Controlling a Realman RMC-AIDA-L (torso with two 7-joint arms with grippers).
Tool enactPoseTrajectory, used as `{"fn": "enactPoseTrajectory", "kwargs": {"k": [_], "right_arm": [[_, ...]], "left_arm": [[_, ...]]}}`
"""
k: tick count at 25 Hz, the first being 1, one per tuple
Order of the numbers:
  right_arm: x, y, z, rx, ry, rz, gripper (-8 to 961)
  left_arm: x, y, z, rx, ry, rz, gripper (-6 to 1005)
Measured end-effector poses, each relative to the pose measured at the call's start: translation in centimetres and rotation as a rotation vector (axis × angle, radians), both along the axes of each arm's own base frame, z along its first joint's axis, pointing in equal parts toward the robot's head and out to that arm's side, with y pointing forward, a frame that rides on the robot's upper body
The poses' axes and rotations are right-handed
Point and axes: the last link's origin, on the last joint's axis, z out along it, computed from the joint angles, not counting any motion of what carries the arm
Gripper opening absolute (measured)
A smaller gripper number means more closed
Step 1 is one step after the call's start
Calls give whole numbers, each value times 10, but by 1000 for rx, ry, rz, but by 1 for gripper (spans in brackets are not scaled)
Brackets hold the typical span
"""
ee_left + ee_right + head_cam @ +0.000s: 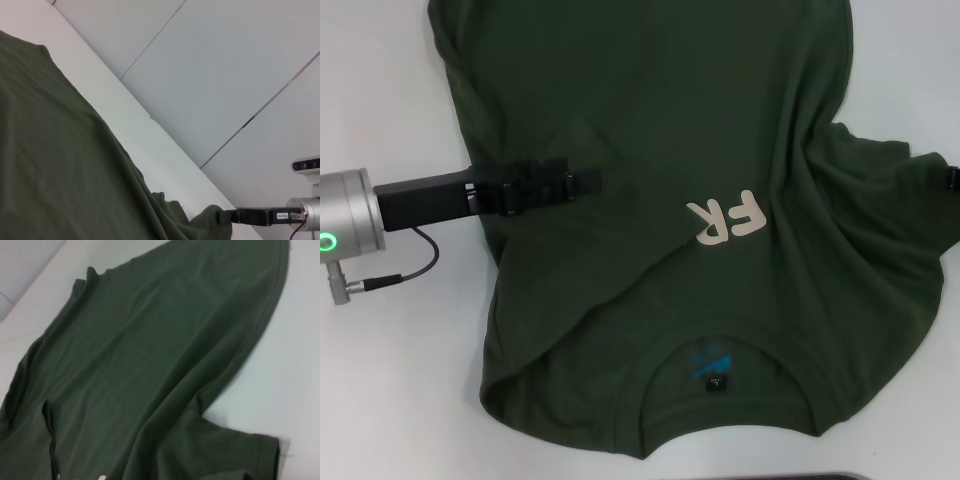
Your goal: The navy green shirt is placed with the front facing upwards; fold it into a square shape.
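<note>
White tabletop fills the scene, and the navy green shirt lies spread over most of it, with the round collar at the near edge toward the robot and the lower part reaching away to the far side. On the left side, the left gripper comes in level from the table's left edge, behind its silver wrist with a green light ring, and its dark fingers lie over the shirt's left flank, where the cloth is drawn inward into a fold. I cannot tell if the fingers are apart or together, because they are dark against the dark cloth. In the middle of the chest only the cream letters "FR" show, since a long fold of cloth running from the near left corner covers what is beside them. Below the letters, inside the collar, sits a small dark neck label with a blue mark above it. On the right side the cloth is bunched and lifted in wrinkles, and the right gripper is seen only as a small dark part at the picture's right edge, touching the raised cloth; its state I also cannot tell.
</note>
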Motion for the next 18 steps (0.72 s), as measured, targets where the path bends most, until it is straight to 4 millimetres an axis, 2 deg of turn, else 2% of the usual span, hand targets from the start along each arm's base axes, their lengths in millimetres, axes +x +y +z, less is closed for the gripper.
{"fn": "enactPoseTrajectory", "kwargs": {"k": [5,18], "right_arm": [[1,-1,5,29,10,3,12],[11,-20,25,129,86,-22,1]], "left_arm": [[0,0,0,2,-4,2,888],[1,1,0,6,-11,8,888]]}}
